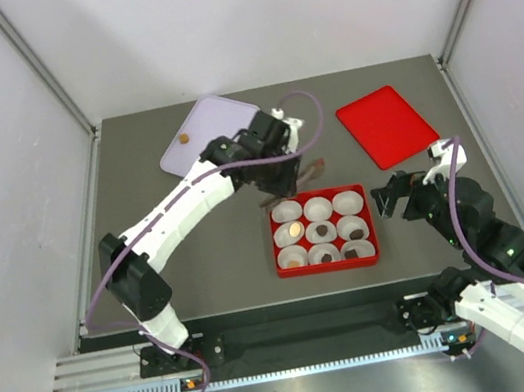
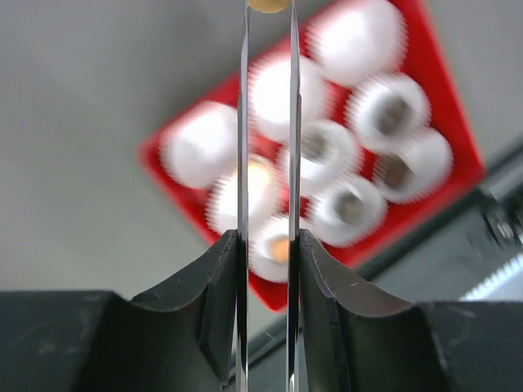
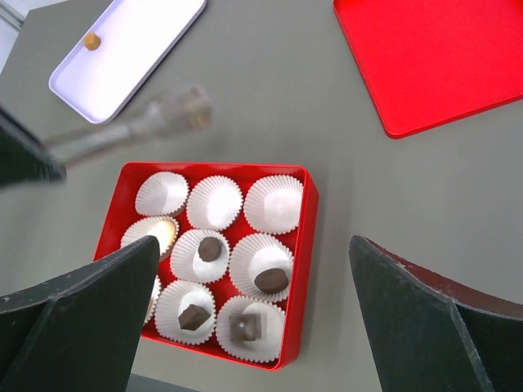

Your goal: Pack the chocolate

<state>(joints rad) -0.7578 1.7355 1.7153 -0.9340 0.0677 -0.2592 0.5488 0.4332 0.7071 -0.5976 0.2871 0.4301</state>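
Observation:
A red box (image 1: 329,267) holds nine white cups. Dark chocolate (image 3: 210,248) lies in several cups, and tan pieces (image 1: 295,228) lie in the left column. My left gripper (image 1: 276,158) hovers behind the box's far left corner. It is shut on thin metal tongs (image 2: 243,122), and a tan chocolate (image 2: 268,4) sits pinched at their tips. In the right wrist view the tongs (image 3: 139,126) are blurred above the table, just behind the box. My right gripper (image 3: 253,243) hangs open to the right of the box with nothing between its fingers.
A lavender tray (image 1: 217,112) at the back left holds one tan piece (image 1: 185,138). The red lid (image 1: 387,125) lies flat at the back right. Grey walls close in the table on three sides.

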